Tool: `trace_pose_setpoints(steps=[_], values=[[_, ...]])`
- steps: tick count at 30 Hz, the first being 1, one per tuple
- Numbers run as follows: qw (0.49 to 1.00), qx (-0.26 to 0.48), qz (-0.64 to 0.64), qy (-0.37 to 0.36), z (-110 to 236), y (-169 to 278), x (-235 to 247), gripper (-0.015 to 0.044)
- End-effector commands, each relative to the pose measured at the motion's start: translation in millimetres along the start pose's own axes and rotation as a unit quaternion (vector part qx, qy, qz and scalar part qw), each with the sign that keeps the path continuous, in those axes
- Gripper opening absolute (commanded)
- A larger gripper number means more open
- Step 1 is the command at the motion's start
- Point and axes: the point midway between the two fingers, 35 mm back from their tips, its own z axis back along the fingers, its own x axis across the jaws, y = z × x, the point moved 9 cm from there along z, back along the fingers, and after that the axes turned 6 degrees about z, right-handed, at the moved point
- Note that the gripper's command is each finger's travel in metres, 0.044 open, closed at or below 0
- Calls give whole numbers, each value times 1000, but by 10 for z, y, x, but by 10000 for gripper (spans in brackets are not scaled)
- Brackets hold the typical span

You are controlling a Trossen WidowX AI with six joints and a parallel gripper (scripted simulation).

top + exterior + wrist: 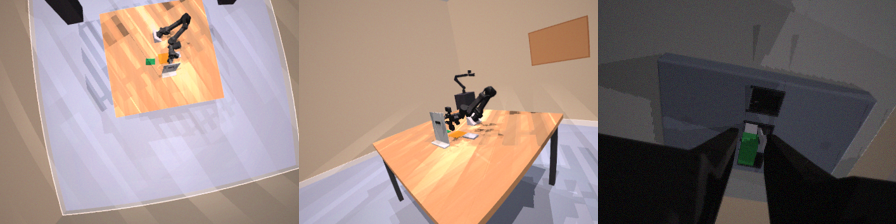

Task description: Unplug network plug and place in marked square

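Note:
The grey upright panel [171,68] [438,126] [698,95] stands on the wooden table [190,82] [476,177]. In the wrist view a green plug [748,152] with a pale tab on top sits in the lower socket, below an empty dark socket [767,100]. My gripper [751,138] [172,58] [450,121] is right at the panel, with its two dark fingers still apart on either side of the plug. An orange square patch [163,57] [457,134] and a green patch [150,61] lie flat on the table beside the panel.
A small grey plate [470,136] lies on the table near the orange patch. The arm's white base [156,36] is at the back of the table. A black box [464,100] with a camera mast stands behind the arm.

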Motion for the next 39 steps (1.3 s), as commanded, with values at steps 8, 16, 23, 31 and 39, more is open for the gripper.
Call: trace_pose_setpoints(steps=[8,16,23,31,39], values=[[1000,1,-2,0,-2,0,1,3],[1000,1,-2,0,17,5,2,0],[1000,1,-2,0,60,15,3,0],[1000,1,-2,0,106,30,5,0],[1000,1,-2,0,152,44,7,0]])
